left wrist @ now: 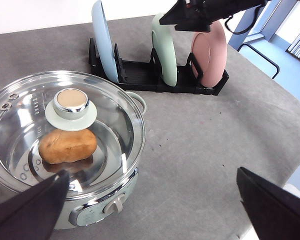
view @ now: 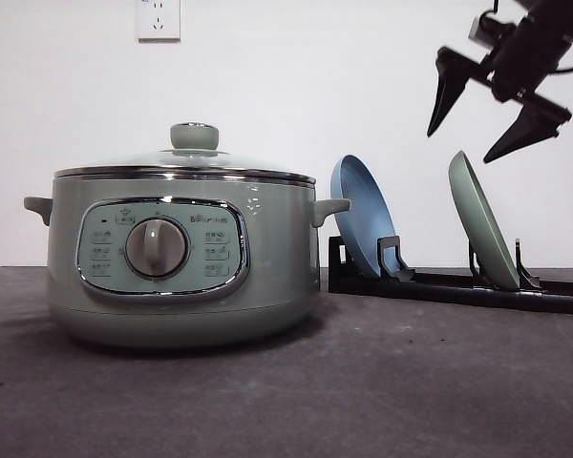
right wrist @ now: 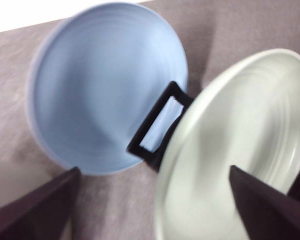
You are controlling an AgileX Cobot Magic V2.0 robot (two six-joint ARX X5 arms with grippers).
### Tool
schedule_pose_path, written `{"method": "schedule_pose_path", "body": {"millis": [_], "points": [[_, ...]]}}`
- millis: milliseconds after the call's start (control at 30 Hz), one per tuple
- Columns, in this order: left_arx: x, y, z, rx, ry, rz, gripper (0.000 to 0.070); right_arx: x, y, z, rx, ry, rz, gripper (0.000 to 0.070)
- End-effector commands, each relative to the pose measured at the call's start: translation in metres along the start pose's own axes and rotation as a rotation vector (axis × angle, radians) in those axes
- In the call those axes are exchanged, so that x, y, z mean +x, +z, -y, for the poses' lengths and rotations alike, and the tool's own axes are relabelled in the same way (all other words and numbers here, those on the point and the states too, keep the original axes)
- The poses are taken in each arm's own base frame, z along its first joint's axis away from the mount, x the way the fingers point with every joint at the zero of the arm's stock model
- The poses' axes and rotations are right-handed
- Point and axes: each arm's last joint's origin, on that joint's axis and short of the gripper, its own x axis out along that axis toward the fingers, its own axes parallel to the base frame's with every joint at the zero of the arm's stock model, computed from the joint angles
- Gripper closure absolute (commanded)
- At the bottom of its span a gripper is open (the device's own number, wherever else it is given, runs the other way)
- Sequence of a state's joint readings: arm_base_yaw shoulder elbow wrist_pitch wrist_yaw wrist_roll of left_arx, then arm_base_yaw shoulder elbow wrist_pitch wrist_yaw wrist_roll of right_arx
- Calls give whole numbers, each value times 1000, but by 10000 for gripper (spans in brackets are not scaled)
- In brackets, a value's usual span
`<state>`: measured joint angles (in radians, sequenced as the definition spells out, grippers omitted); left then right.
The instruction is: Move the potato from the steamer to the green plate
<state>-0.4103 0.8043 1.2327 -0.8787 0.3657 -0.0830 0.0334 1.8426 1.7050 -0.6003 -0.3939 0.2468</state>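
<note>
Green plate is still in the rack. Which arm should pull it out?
Right. The right gripper hangs open just above the green plate, which stands on edge in the black rack. The left gripper is open in front of the steamer, whose lid still covers the potato.

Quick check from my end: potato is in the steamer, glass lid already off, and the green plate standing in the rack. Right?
Not quite. The glass lid is on the steamer, as the left wrist view shows; the potato lies beneath it. The rest holds: the green plate stands on edge in the rack, with the open right gripper above it.
</note>
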Motion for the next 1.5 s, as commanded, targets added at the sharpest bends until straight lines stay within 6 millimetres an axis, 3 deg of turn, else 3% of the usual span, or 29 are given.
{"method": "schedule_pose_path", "body": {"millis": [0, 367, 533, 767, 967, 1200, 1300, 1467], "points": [[-2, 5, 2, 28, -7, 19, 0, 7, 6, 1, 23, 13, 20, 223], [-2, 4, 2, 20, -7, 18, 0, 26, 2, 11, 66, 14, -7, 485], [-2, 4, 2, 19, -6, 15, 0, 24, 3, 12, 76, 14, 2, 682], [-2, 3, 2, 16, -6, 7, 0, 7, 10, 8, 106, 46, 35, 696], [-2, 2, 1, 15, -5, -6, 0, -31, 19, -12, 70, 168, 83, 696], [-2, 2, 1, 16, -5, -7, 0, -96, 20, -46, -32, 357, 141, 696], [-2, 2, 1, 18, -5, -8, 0, -127, 13, -61, -104, 381, 155, 695], [-2, 2, 1, 19, -5, -8, 0, -175, -18, -92, -265, 391, 111, 695]]}}
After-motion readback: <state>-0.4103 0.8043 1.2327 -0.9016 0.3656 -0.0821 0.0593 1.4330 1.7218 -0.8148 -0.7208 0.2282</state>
